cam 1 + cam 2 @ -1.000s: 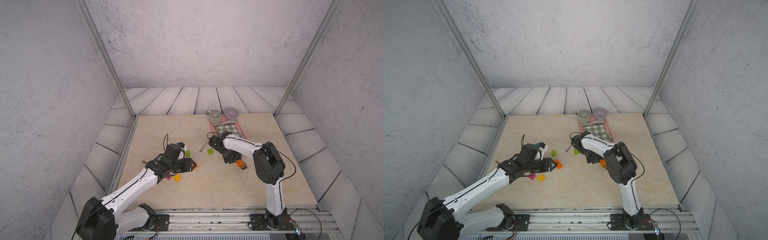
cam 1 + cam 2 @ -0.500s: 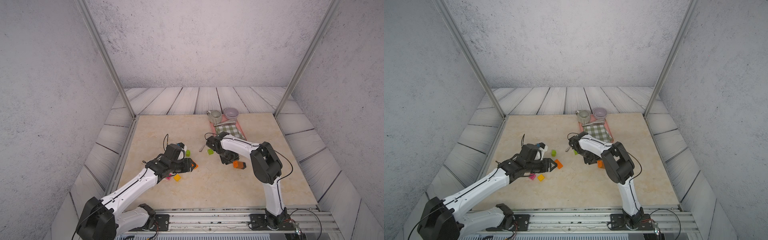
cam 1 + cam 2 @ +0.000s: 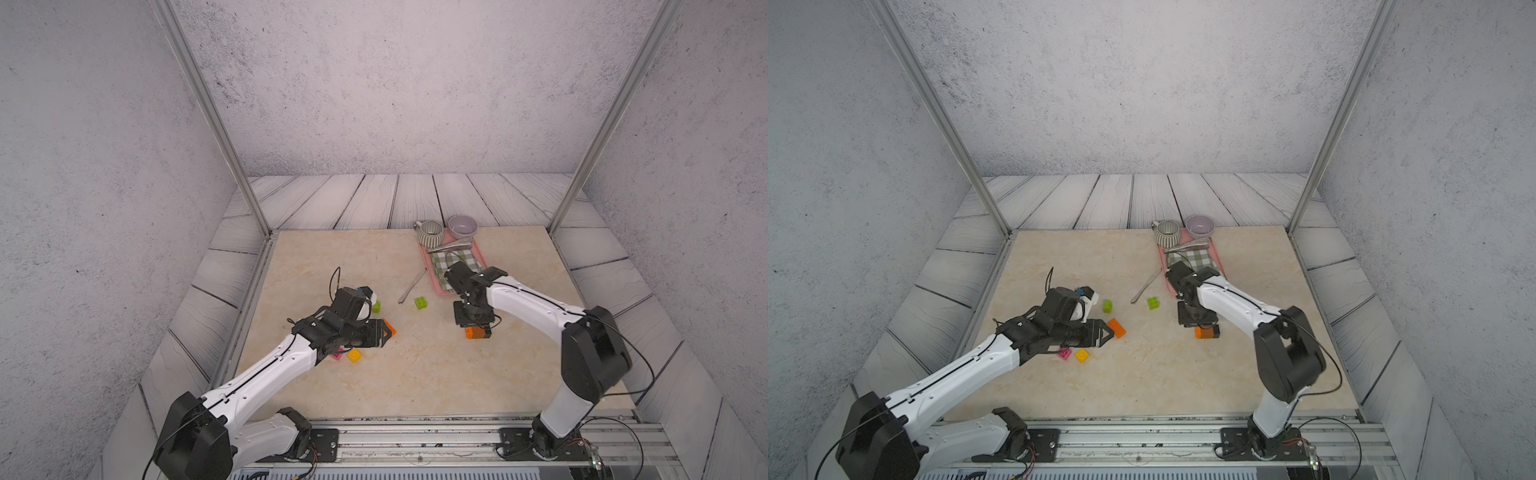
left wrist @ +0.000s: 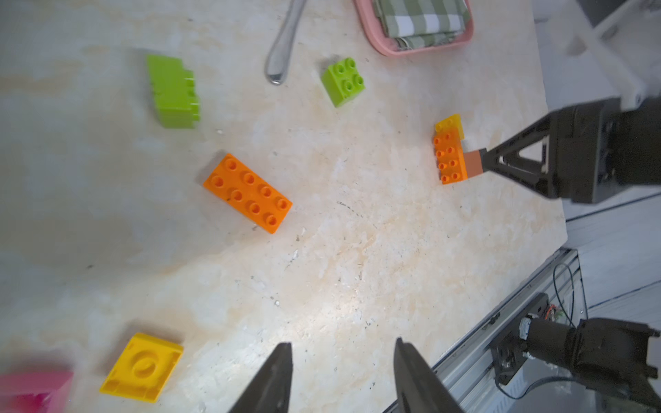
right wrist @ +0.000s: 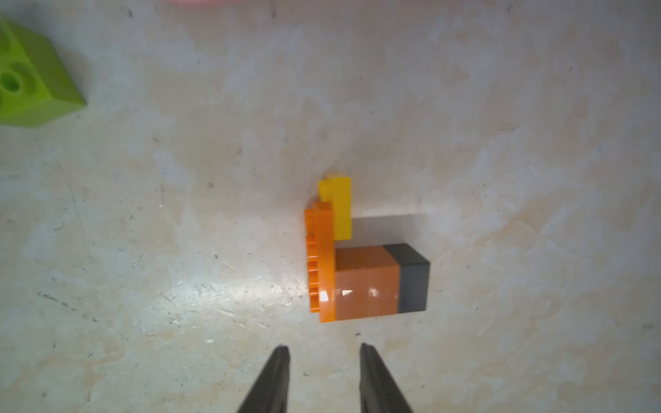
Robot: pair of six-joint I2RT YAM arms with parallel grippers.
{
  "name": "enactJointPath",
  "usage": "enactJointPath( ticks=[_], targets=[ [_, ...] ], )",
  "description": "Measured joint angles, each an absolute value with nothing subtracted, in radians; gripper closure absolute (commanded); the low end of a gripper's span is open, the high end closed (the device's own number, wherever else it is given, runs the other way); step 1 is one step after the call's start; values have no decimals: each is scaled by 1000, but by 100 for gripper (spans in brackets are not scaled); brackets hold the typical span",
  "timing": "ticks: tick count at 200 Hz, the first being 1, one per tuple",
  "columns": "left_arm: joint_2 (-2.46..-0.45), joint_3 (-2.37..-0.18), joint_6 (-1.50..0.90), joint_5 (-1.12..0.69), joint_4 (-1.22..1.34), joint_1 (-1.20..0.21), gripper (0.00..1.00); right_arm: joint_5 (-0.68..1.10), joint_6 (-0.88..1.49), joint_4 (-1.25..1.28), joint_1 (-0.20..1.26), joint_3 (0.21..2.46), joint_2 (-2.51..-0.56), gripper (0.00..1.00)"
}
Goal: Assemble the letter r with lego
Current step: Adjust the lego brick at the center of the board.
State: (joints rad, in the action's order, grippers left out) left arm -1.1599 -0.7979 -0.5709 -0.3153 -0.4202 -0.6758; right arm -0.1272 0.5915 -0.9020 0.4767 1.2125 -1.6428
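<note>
A lego assembly [image 5: 357,275] lies on its side on the table: a long orange brick with brown, black and yellow bricks on it, also in both top views [image 3: 477,332] [image 3: 1206,331]. My right gripper [image 5: 324,350] hangs just above it, open a little and empty. My left gripper [image 4: 343,346] is open and empty, next to a loose long orange brick [image 4: 248,193] [image 3: 1116,327]. A yellow brick [image 4: 141,368] lies upside down beside a magenta brick [image 3: 1064,353]. Two lime green pieces [image 4: 343,81] [image 4: 173,91] sit farther back.
A pink tray [image 3: 429,268] at the back right holds a green-checked cloth [image 3: 453,262] and tongs [image 3: 451,246]. A striped cup [image 3: 430,232] and a lilac bowl [image 3: 462,225] stand behind it. A spoon [image 3: 411,282] lies left of the tray.
The right arm's elbow has swung out to the right while its gripper stayed over the assembly. The assembly shifted slightly. The left arm has not moved.
</note>
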Motion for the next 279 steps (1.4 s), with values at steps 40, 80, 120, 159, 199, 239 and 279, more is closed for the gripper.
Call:
enactJointPath(
  ticks=[40, 80, 120, 159, 199, 239, 279],
  targets=[
    [-1254, -807, -567, -321, -386, -796, 50, -18, 583, -786, 270, 1122, -1650, 75],
    [-1250, -789, -592, -316, -361, -815, 50, -7, 571, -726, 237, 1117, -1714, 76],
    [-1221, -789, -591, -299, -375, -815, 50, -10, 551, -691, 226, 1132, -1798, 76],
    [-1209, -789, -592, -284, -385, -815, 50, -18, 550, -703, 226, 1096, -1768, 76],
    [-1212, -788, -594, -280, -386, -815, 50, 38, 572, -723, 235, 992, -1666, 75],
    [-1214, -788, -594, -278, -385, -815, 50, 113, 595, -704, 272, 942, -1619, 75],
    [-1197, -785, -610, -223, -419, -804, 50, 24, 600, -724, 297, 941, -1509, 65]
  ],
)
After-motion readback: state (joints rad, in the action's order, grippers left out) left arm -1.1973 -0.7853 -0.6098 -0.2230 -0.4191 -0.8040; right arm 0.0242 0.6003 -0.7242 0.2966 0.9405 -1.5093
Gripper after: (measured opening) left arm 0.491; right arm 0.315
